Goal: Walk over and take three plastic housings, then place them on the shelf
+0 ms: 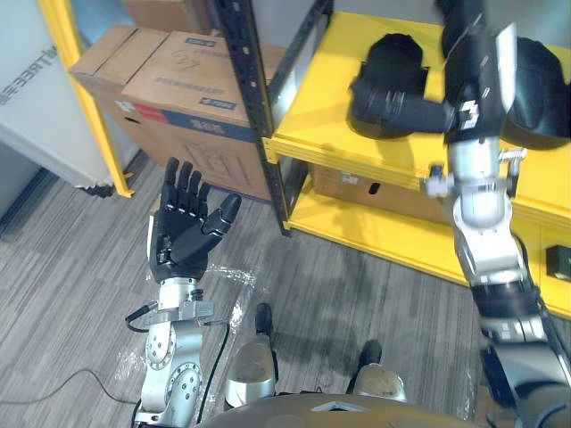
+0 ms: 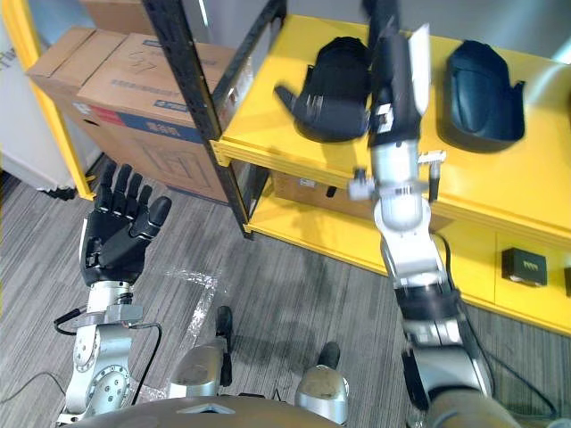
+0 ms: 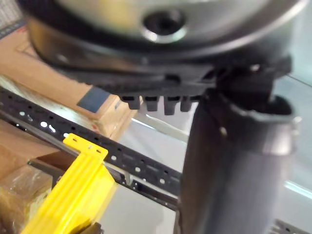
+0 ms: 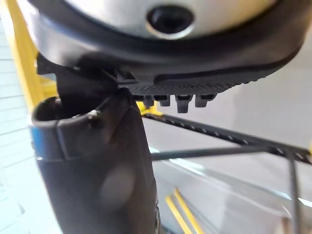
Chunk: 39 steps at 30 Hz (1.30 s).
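Placing step, I judge: one housing (image 2: pixel 332 62) and a second housing (image 2: pixel 483 85) lie on the yellow shelf (image 2: pixel 268 120), upper right. Right hand (image 2: pixel 390 55) hangs over them, thumb out, holding nothing. Left hand (image 1: pixel 183 227) is spread and empty, lower left. Next: draw clear without nudging them, then fetch the third.

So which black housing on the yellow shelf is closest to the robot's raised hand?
The left housing, by the black shelf post: the right hand overlaps its edge. The other housing lies apart, farther right.
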Available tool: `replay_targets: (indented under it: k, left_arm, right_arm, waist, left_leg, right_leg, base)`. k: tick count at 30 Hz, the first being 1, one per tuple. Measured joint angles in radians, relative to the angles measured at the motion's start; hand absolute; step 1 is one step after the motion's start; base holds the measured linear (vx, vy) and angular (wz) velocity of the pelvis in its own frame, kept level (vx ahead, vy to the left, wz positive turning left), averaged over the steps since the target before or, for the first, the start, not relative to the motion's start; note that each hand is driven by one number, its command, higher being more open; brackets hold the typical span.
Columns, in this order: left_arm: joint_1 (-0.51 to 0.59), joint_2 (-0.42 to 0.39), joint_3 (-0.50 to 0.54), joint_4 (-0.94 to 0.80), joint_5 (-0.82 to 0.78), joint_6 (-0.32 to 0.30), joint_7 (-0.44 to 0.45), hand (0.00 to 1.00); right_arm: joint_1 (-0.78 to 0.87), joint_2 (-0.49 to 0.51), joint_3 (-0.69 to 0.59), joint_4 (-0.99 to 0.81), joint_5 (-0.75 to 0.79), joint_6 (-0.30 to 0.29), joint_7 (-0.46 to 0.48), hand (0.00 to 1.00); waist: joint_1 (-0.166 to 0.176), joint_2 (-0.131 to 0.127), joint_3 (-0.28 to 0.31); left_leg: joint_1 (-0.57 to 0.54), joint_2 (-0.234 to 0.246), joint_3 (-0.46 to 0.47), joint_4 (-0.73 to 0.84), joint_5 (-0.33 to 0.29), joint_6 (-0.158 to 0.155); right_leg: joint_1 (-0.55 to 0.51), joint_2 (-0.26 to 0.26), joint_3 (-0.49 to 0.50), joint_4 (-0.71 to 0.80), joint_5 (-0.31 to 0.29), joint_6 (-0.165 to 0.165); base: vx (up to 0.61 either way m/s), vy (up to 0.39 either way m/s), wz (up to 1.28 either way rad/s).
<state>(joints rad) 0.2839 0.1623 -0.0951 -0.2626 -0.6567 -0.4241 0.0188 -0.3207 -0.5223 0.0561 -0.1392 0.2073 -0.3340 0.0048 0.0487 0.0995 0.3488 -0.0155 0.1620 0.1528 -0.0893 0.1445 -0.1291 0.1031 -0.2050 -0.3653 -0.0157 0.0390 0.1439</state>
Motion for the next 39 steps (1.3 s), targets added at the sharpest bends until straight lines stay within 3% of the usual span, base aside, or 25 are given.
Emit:
replay_targets:
  k: [3,9,11,15,21,32,37,39]
  left_arm:
    - [-0.005,0.000,0.004,-0.030,0.005,-0.012,0.015,1.00]
    - [0.017,-0.009,0.022,-0.032,0.038,-0.012,0.047,1.00]
    - [0.052,-0.010,0.023,-0.046,0.039,-0.012,0.046,1.00]
    - [0.079,-0.024,0.011,-0.057,0.041,-0.012,0.040,1.00]
    - [0.083,-0.028,-0.012,-0.057,0.041,-0.013,0.045,1.00]
    - [0.063,0.007,-0.049,-0.057,0.044,-0.014,0.090,1.00]
    - [-0.084,0.013,-0.063,-0.051,0.055,-0.017,0.142,1.00]
    - [-0.090,0.013,-0.063,-0.051,0.080,-0.017,0.155,1.00]
  right_arm:
    - [0.174,0.008,-0.029,-0.062,0.129,0.049,0.164,1.00]
    - [0.482,0.147,-0.154,-0.163,0.249,0.065,0.250,1.00]
    - [0.563,0.206,-0.163,-0.168,0.287,0.062,0.275,1.00]
    - [0.661,0.258,-0.145,-0.171,0.358,0.056,0.349,1.00]
    - [0.658,0.254,-0.011,-0.171,0.342,0.056,0.354,1.00]
    - [0.504,0.232,0.126,-0.105,0.266,0.054,0.279,1.00]
    - [0.286,0.207,0.131,-0.022,0.198,0.047,0.187,1.00]
    - [0.266,0.207,0.132,-0.022,0.189,0.038,0.180,1.00]
  waist:
    - [-0.018,-0.015,0.001]
    - [-0.032,-0.053,-0.011]
    - [-0.053,-0.069,-0.021]
    - [-0.059,-0.078,-0.029]
    - [-0.052,-0.076,-0.079]
    - [-0.033,-0.074,-0.084]
    - [-0.019,-0.082,0.026]
    - [-0.018,-0.081,0.038]
  left_leg:
    - [-0.015,0.005,0.025,0.000,-0.001,0.002]
    - [-0.014,0.007,0.051,0.001,-0.001,0.003]
    - [-0.012,0.007,0.056,0.003,-0.004,0.003]
    - [-0.001,0.007,0.074,0.004,-0.006,0.001]
    - [0.006,0.008,0.081,0.000,-0.020,0.002]
    - [-0.054,0.007,0.060,0.005,-0.008,0.013]
    - [-0.135,0.015,0.029,0.198,-0.066,0.025]
    - [-0.137,0.016,0.029,0.219,-0.078,0.024]
  right_leg:
    - [-0.032,0.003,0.023,-0.003,0.003,0.003]
    - [-0.051,0.004,0.055,-0.001,0.016,0.000]
    - [-0.050,0.004,0.055,0.000,0.014,-0.002]
    - [-0.049,0.003,0.066,0.003,0.012,-0.004]
    - [-0.048,0.001,0.071,0.016,-0.004,-0.005]
    - [-0.104,0.000,0.066,0.038,-0.007,-0.008]
    - [-0.168,-0.031,0.079,0.215,-0.056,-0.017]
    - [-0.171,-0.036,0.081,0.237,-0.076,-0.017]
  base:
    - [-0.03,-0.002,-0.25]
    - [0.06,-0.019,-0.11]
    - [0.08,-0.021,-0.02]
    - [0.03,-0.012,-0.08]
    - [-0.04,0.003,-0.02]
    - [-0.03,0.006,0.06]
    - [-0.04,0.001,0.08]
    - [-0.08,-0.006,-0.04]
